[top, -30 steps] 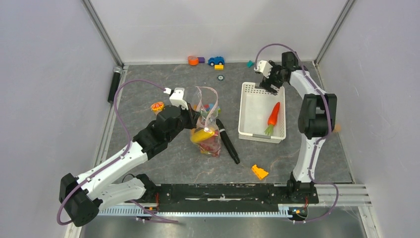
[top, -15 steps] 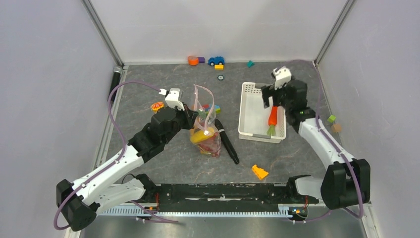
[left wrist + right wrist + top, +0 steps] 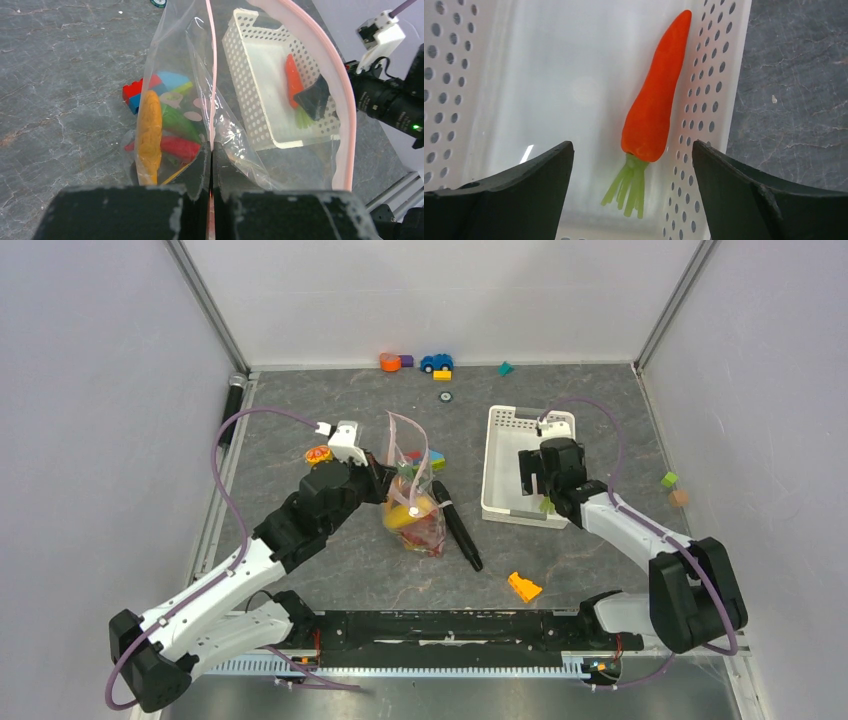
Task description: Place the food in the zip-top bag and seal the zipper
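Your left gripper [image 3: 211,150] pinches the zip-top bag [image 3: 180,60] at its rim; your right gripper [image 3: 632,145] gapes above the carrot [image 3: 656,95] in the basket [image 3: 499,75].

Bag [image 3: 418,508] sits mid-tabletop [image 3: 400,580], w/ food [image 3: 150,127] inside at the bottom. L claw [image 3: 210,150] grips bag's rim from the L side. Bricks [image 3: 136,95] lie just behind bag. Pen [image 3: 460,528] lies just R of bag, btwn it & basket [image 3: 505,440]. Carrot [image 3: 656,95] lies in basket against a side wall, R claw [image 3: 633,150] above it. Wedge block [image 3: 524,586] sits nearer the front, R of pen. Small toys [image 3: 420,363] line the back edge.
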Robot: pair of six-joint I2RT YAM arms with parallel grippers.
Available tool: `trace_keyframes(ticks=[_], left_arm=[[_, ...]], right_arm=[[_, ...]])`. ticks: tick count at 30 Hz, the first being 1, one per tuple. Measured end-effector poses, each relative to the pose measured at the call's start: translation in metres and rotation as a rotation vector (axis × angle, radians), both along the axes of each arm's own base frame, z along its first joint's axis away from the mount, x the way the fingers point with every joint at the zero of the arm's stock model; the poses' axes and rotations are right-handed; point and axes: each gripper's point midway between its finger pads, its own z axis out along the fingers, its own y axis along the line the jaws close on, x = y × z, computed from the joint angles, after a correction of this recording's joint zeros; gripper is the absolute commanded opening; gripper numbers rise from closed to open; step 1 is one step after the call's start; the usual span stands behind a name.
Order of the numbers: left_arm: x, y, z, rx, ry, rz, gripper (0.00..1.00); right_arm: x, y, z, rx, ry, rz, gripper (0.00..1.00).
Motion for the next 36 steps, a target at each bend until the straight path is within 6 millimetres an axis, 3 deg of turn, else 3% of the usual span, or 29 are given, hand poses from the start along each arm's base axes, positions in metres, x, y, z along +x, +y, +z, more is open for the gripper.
trace_keyframes(ticks=[13, 21, 25, 29, 36], left_arm=[[-0.009, 0.008, 0.008, -0.014, -0.01, 0.001, 0.02], [-0.013, 0.012, 0.025, -0.034, -0.03, 0.0, 0.02], [-0.015, 0.011, 0.032, -0.047, -0.042, -0.009, 0.02], [-0.016, 0.005, 0.037, -0.06, -0.044, -0.039, 0.02], [-0.018, -0.005, 0.048, -0.088, -0.059, -0.086, 0.02]], right_arm=[[-0.004, -0.002, -0.049, 0.005, 0.072, -0.06, 0.73], [-0.002, 0.0, -0.062, 0.032, 0.067, -0.086, 0.37], [-0.002, 0.002, -0.058, 0.047, 0.041, -0.071, 0.27], [0.006, 0.011, -0.027, 0.081, -0.05, -0.009, 0.21], [0.016, 0.042, 0.081, 0.206, -0.373, 0.194, 0.21]])
